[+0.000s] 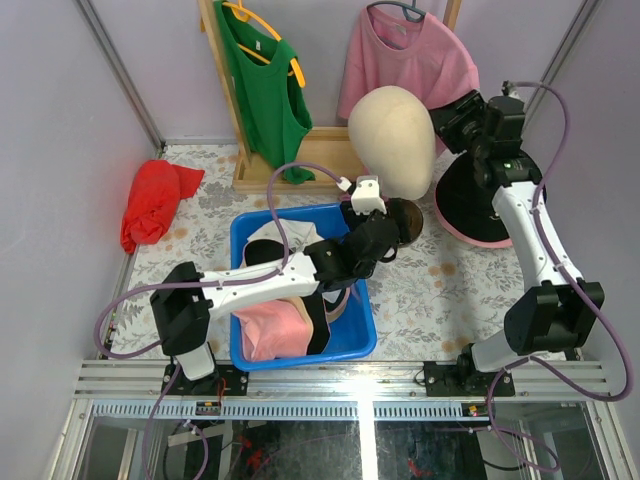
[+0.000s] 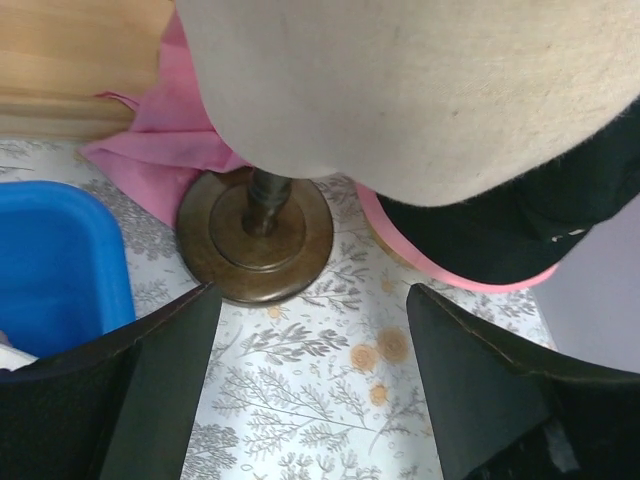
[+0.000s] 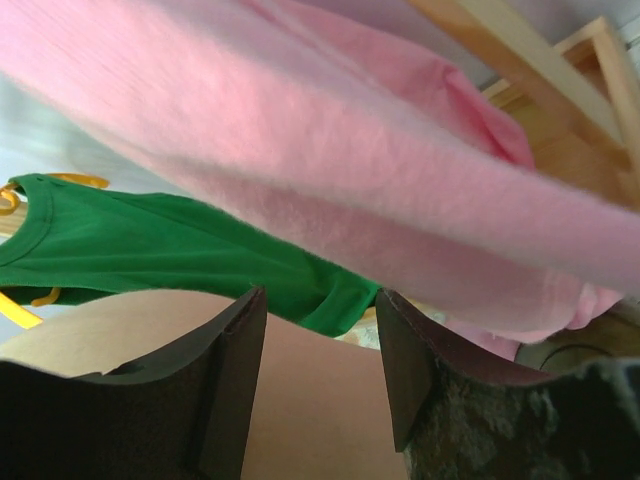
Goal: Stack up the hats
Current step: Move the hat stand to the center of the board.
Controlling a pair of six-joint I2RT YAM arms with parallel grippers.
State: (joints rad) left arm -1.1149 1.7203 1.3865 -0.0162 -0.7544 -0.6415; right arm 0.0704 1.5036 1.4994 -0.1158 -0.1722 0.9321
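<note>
A blue bin (image 1: pixel 355 345) holds several hats: a pink one (image 1: pixel 270 325), a white one (image 1: pixel 290 235) and dark ones under my left arm. A black hat with a pink brim (image 1: pixel 480 205) lies on the table to the right of the cream mannequin head (image 1: pixel 392 140); it also shows in the left wrist view (image 2: pixel 520 230). My left gripper (image 1: pixel 398 230) is open and empty, well above the table before the head's brown stand base (image 2: pixel 255 235); its jaws (image 2: pixel 312 300) frame bare tablecloth. My right gripper (image 1: pixel 447 118) is open and empty, raised beside the head's top (image 3: pixel 300 400).
A red cloth bundle (image 1: pixel 155 200) lies at the far left. A green shirt (image 1: pixel 262 90) and a pink shirt (image 1: pixel 405 60) hang from a wooden rack (image 1: pixel 290 170) at the back. The bin's corner (image 2: pixel 60 260) is left of my left fingers.
</note>
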